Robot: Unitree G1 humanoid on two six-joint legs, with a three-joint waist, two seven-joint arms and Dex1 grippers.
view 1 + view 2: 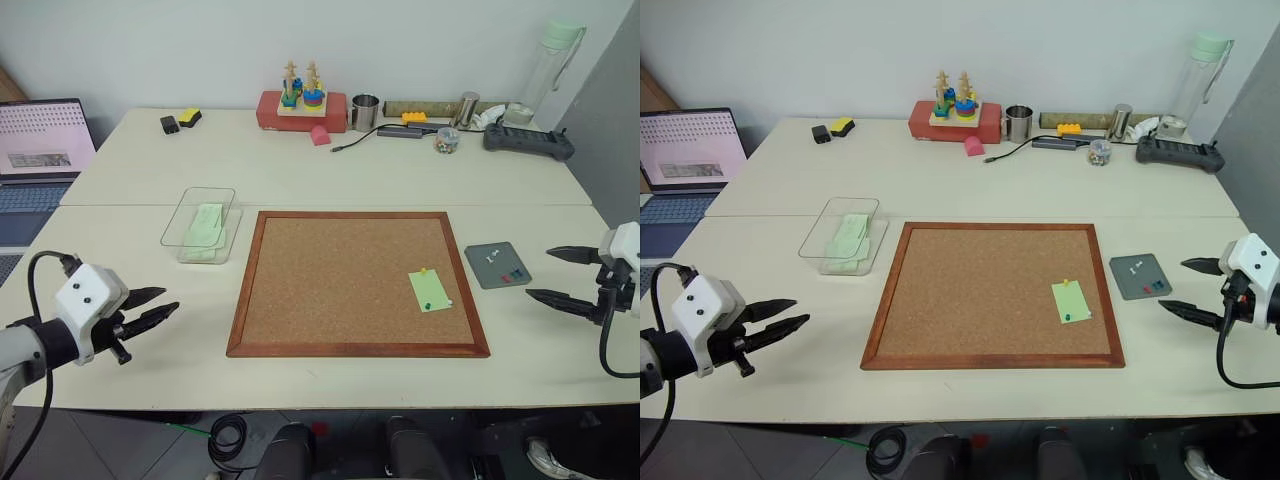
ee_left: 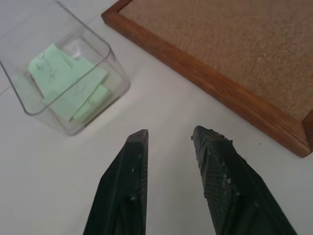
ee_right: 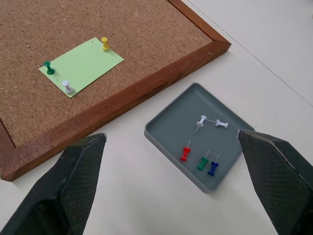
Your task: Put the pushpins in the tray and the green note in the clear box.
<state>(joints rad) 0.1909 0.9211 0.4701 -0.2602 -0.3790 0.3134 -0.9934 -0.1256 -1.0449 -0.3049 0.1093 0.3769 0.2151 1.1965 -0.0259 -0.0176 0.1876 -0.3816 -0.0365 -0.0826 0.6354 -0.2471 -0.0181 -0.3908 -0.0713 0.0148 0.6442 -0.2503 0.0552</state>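
Broadly, the wooden-framed cork board (image 1: 355, 283) fills the middle of the table, and everything the coming move depends on sits at its right-hand end. The clear box (image 1: 203, 224), already holding paler mint-green sheets, stands just off the board's left edge, near the left gripper (image 1: 150, 308), whose fingers are slightly parted with nothing between them. The grey tray (image 3: 200, 147) lies just beside the board's right frame, with five loose pins in it: two white, one red, one green, one blue. The right gripper (image 3: 171, 161) hovers with its jaws wide apart and empty, looking over that tray toward the board. The green note (image 3: 82, 65) is pinned near the board's right edge, its long axis running diagonally away from the right gripper. Three pushpins hold it: yellow (image 3: 104, 43), dark green (image 3: 48, 67) and white (image 3: 68, 86). Judging by position, the right arm is far nearer, and the pins lie just beyond the frame from it.
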